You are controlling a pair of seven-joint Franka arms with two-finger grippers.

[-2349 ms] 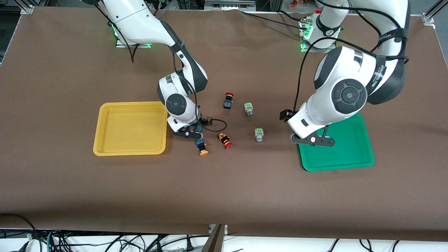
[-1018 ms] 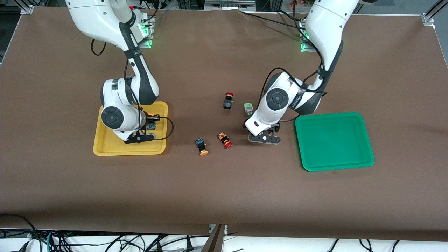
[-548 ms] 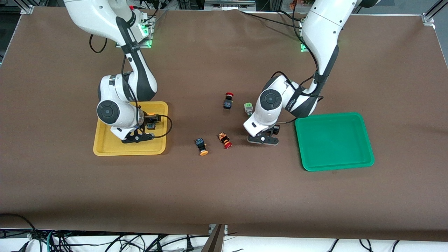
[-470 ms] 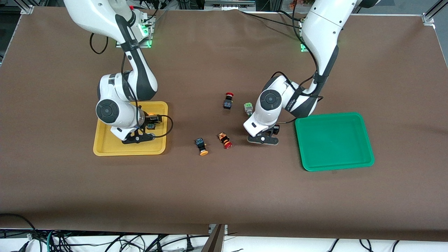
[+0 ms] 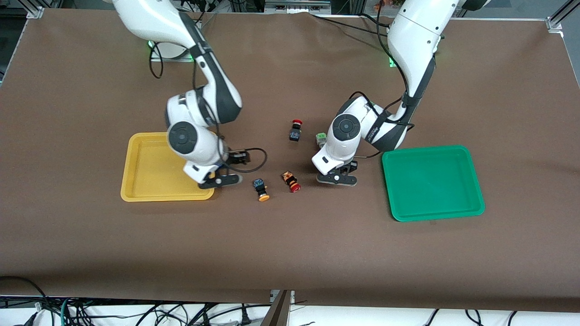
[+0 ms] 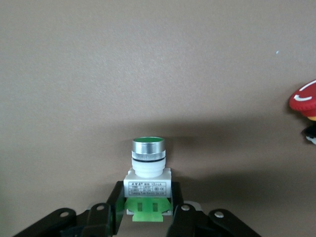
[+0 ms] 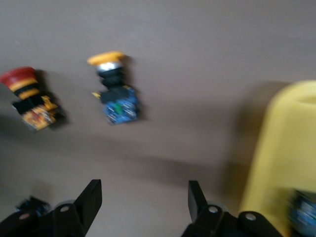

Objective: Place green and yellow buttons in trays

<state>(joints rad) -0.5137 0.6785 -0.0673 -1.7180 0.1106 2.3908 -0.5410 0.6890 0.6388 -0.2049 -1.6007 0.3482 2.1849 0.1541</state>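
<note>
- Across the table, in the front view, the right gripper [image 5: 219,181] hung over the yellow tray's [image 5: 140,181] edge, near the yellow button [image 5: 261,189] lying toward the green tray [image 5: 453,208]. That button's long axis ran roughly toward the camera, cap nearest. The left gripper [image 5: 336,178] was down at the table between a red switch [image 5: 291,181] and the green tray; whatever it held was hidden under the wrist. A second green button [image 5: 321,139] peeked out beside that arm, and another red switch [image 5: 295,130] stood beside that button.
- At the left wrist, the fingers [image 6: 109,217] were clamped on the green button's [image 6: 147,185] body, its cap pointing straight away from them, resting on the table.
- At the right wrist, the fingers [image 7: 91,196] stood well apart and empty. The yellow button [image 7: 114,88] lay ahead of them, roughly in line with the gap. A blurred dark shape in the tray [image 7: 281,163] corner was probably the other yellow button; I couldn't be sure.
</note>
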